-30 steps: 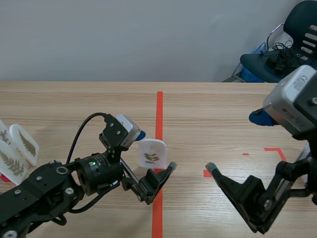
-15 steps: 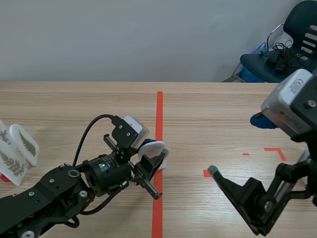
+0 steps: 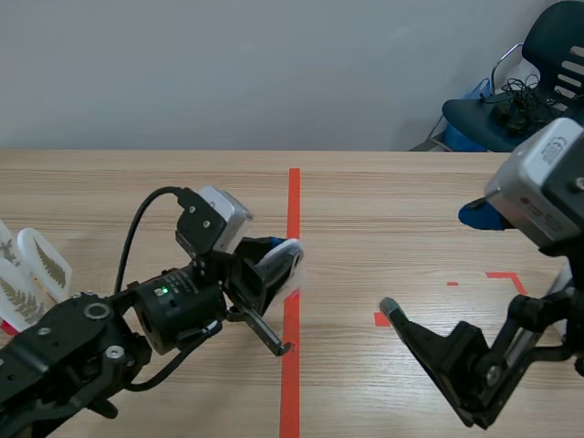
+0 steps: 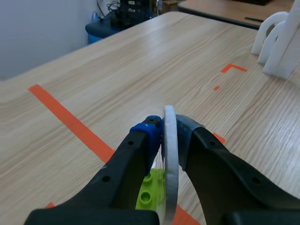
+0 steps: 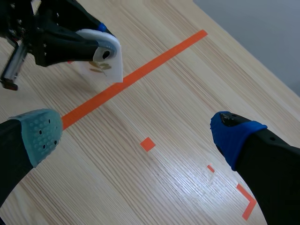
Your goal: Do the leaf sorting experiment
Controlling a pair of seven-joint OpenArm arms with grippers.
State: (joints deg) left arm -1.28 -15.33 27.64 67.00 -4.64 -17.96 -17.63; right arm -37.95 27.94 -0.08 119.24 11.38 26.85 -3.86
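left gripper (image 4: 169,125): pinching the white leaf card (image 4: 171,164) | card: just at 9 o'clock of the red line (image 3: 294,196) | right gripper (image 5: 138,133): spread wide, holding nothing, well apart at 4 o'clock from the card

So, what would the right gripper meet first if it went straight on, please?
Probably the bare table by the small orange square, ahead of the right gripper; the leaf card in the left gripper sits aside.

White flat leaf-print card (image 4: 169,159), edge-on between left gripper (image 4: 168,127) fingers: print hidden. Lime-green studded block (image 4: 151,191) under fingers: mostly covered. White fern-print cards (image 3: 32,274), scene 9 o'clock: cut by edge.
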